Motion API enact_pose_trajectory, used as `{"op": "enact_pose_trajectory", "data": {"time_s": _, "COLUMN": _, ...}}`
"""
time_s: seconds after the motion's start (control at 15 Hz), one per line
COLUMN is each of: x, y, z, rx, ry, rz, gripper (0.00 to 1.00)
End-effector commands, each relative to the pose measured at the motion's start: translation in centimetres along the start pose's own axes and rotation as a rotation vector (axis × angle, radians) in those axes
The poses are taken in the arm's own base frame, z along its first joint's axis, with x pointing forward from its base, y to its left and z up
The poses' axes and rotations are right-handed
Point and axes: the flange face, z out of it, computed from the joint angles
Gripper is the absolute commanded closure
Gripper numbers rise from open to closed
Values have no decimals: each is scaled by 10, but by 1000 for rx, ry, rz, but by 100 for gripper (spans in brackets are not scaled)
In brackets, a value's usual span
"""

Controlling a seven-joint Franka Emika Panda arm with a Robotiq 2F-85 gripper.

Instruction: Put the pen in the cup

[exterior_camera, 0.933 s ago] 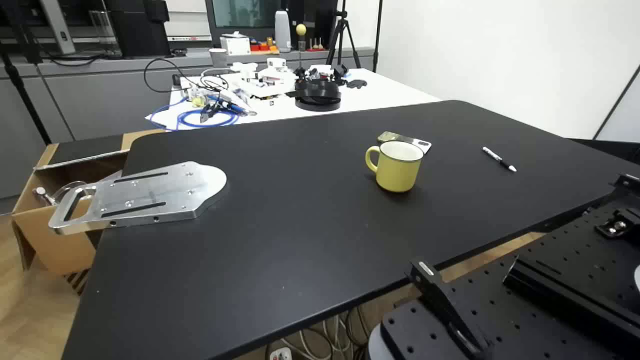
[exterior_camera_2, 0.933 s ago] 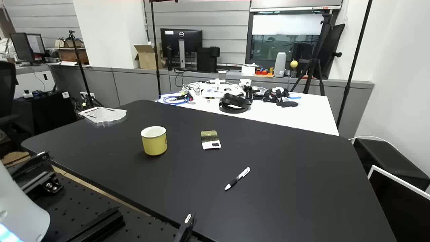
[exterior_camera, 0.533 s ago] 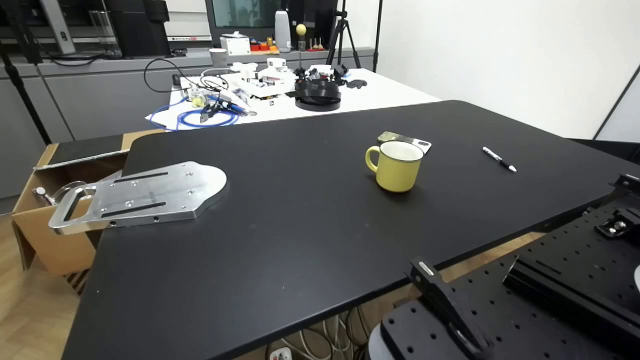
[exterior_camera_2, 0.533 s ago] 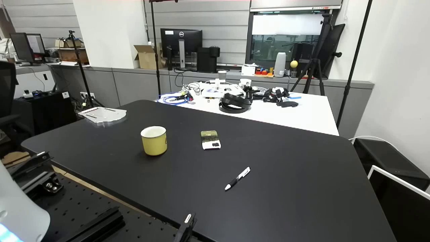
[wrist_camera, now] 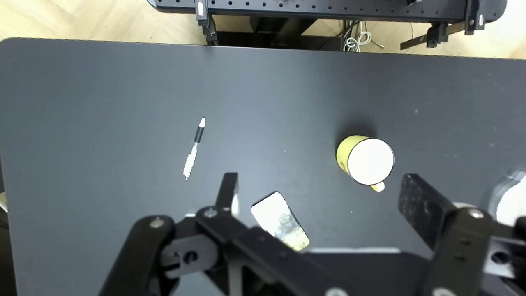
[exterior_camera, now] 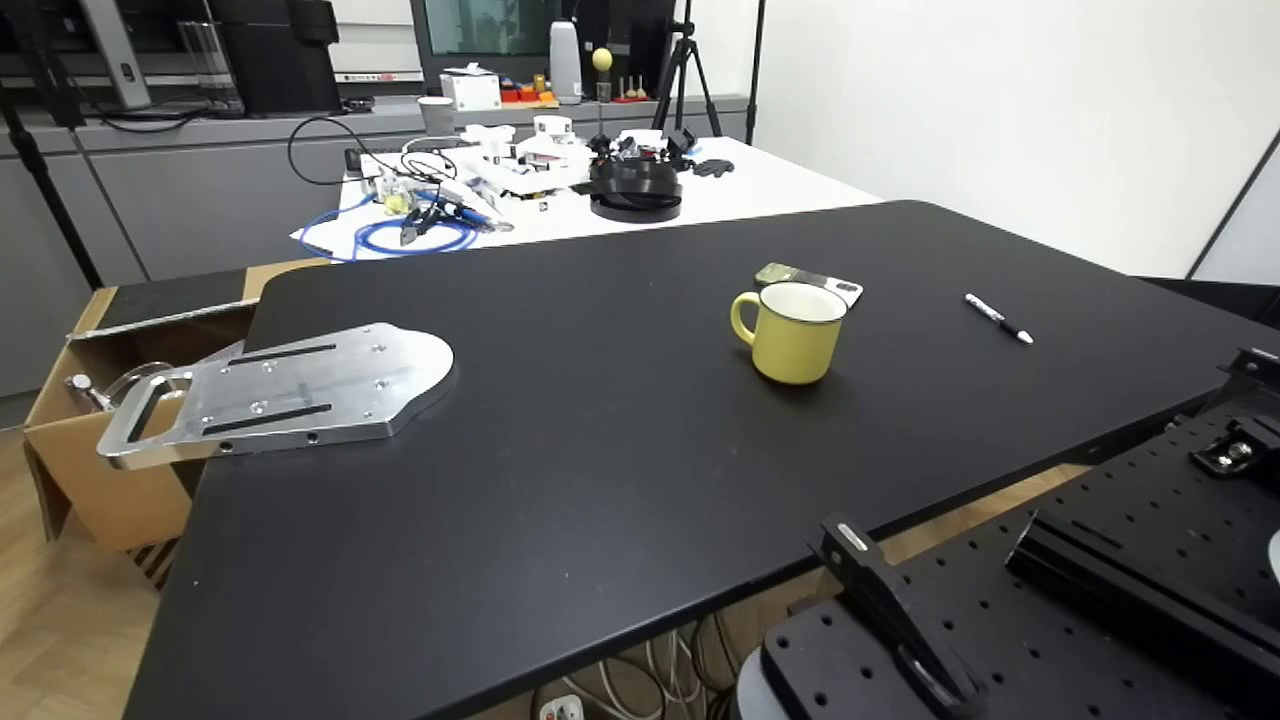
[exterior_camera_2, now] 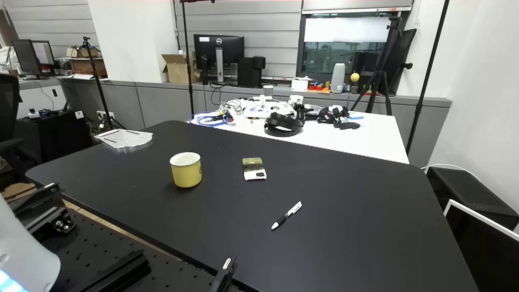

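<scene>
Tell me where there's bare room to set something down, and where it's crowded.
Bare patches on the black table: between the metal plate and the yellow mug; in an exterior view, right of the pen to the table's edge; and the space bordered by mug, phone and pen. Crowded: the white table behind, with its black rings and white parts.

In an exterior view, 1 black monitor point(exterior_camera_2: 229, 51) bears a round logo point(exterior_camera_2: 219, 41) reading DELL; its white sticker point(exterior_camera_2: 204, 39) and the print point(exterior_camera_2: 394, 9) on the pale blind bar point(exterior_camera_2: 344, 11) are too small to read.
</scene>
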Motion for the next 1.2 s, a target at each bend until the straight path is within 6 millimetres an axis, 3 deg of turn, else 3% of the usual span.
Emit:
{"op": "enact_pose_trajectory", "data": {"time_s": 0.0, "x": 0, "y": 0, "z": -1, "rx": 1, "ry": -1, "rz": 0, "gripper": 0}}
{"op": "enact_pose_trajectory", "data": {"time_s": 0.53, "x": 2, "y": 1, "z": -1, "rx": 4, "ry": 12, "rz": -5, "gripper": 0}}
{"op": "enact_pose_trajectory", "data": {"time_s": 0.73, "x": 6, "y": 4, "z": -5, "rx": 6, "ry": 94, "rz": -8, "gripper": 0}}
{"op": "enact_pose_trajectory", "data": {"time_s": 1.13, "x": 27, "y": 26, "z": -10, "rx": -43, "ry": 256, "rz": -3, "gripper": 0}}
